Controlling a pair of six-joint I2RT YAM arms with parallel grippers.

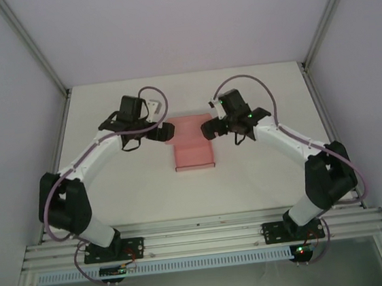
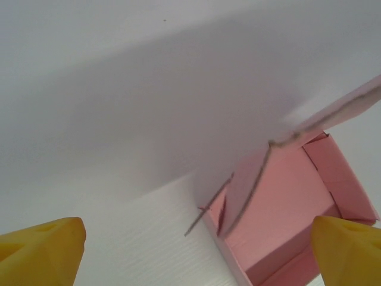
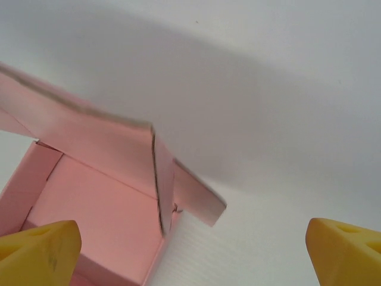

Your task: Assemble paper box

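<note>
While flanking small pink open-topped paper box [image 1: 193, 149] on white table [image 1: 263, 176], left gripper [image 1: 166, 130] spread wide, right gripper [image 1: 209, 129] spread wide, box between both, flap [image 3: 89, 137] raised ahead of fingertips [image 3: 36, 250]

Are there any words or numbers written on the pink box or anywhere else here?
None can be read.
The pink paper box is plain pink on every face that shows.
A small white part on the left arm is too small to tell whether it carries any print.
</note>
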